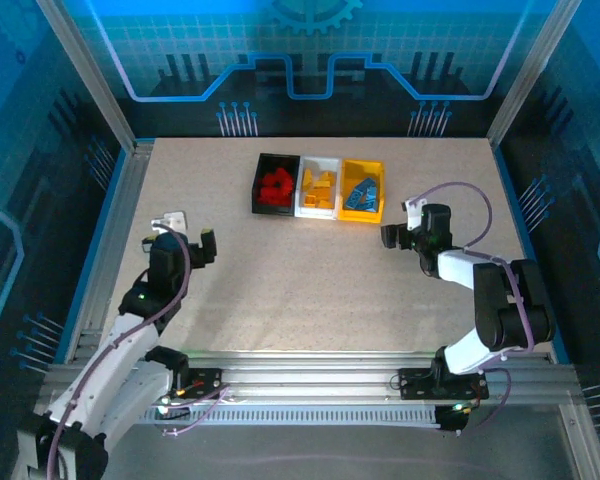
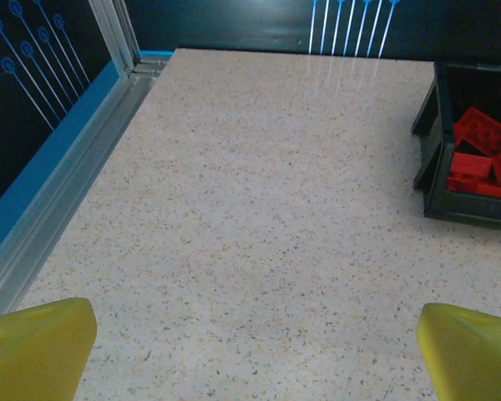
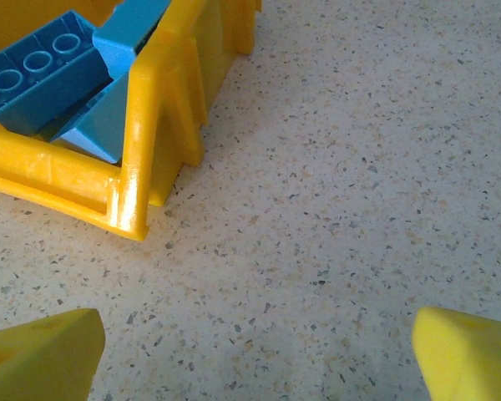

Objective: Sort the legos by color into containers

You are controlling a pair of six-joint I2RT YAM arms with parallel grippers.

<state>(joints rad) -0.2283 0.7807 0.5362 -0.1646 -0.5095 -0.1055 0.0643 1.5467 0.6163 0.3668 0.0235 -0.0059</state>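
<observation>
Looking down from overhead, I see the three containers touching side by side in a row at the far middle of the bench (image 1: 280, 290). The black bin (image 1: 273, 209) on the left holds the red legos (image 1: 275, 186), the white bin (image 1: 317, 211) in the middle holds the yellow-orange legos (image 1: 318, 190), and the yellow bin (image 1: 361, 216) on the right holds the blue legos (image 1: 360, 195). My left tool (image 1: 190, 232) hovers well apart from the row, toward the left edge, jaws spread wide with nothing between them. Its wrist camera catches the black bin's corner and red bricks at the right. My right tool (image 1: 400, 222) sits just beside the yellow bin's near right corner, also wide open and empty.
</observation>
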